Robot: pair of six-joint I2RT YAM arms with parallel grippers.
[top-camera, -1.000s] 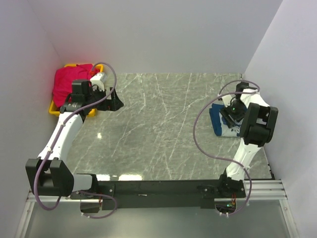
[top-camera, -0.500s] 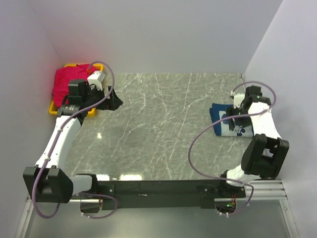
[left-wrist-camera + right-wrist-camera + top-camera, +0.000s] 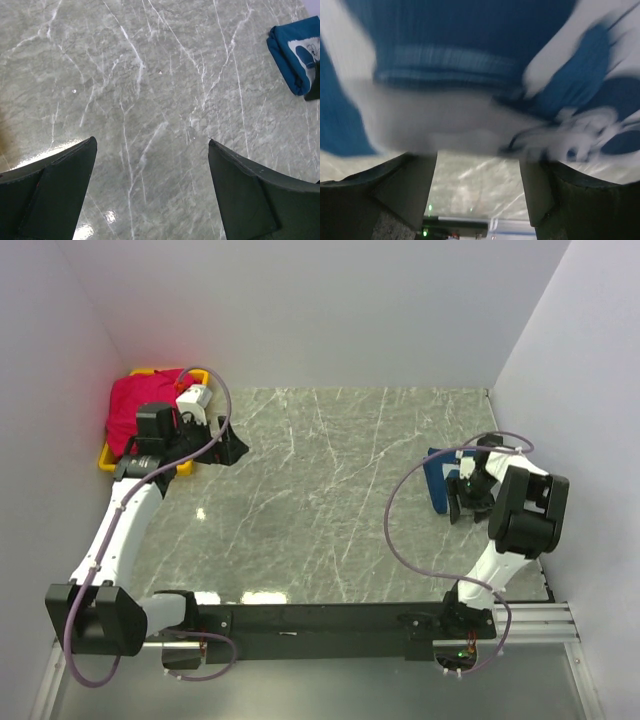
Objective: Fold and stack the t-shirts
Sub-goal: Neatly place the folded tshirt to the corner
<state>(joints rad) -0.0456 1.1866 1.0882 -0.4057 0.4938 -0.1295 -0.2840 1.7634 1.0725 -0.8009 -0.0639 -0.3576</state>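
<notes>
The navy blue t-shirt point(image 3: 437, 472) lies folded at the table's right side, white print showing; it also appears in the left wrist view's top right corner point(image 3: 292, 55). My right gripper point(image 3: 462, 502) is low at its near edge. In the right wrist view the blurred blue and white cloth point(image 3: 470, 35) fills the frame just past my right gripper point(image 3: 478, 157), which is open with bare table between its fingers. The red-pink t-shirt point(image 3: 140, 405) is bunched in the yellow bin point(image 3: 108, 455). My left gripper point(image 3: 232, 448) hovers right of the bin, wide open point(image 3: 151, 141) and empty.
The grey marble table point(image 3: 330, 490) runs between the two arms. White walls close in at the back, left and right. The right arm's purple cable point(image 3: 395, 530) loops over the table. The black base rail point(image 3: 320, 620) lies along the near edge.
The right arm has swung about over the navy shirt, and its gripper now sits at the shirt's near edge. The left arm has barely moved.
</notes>
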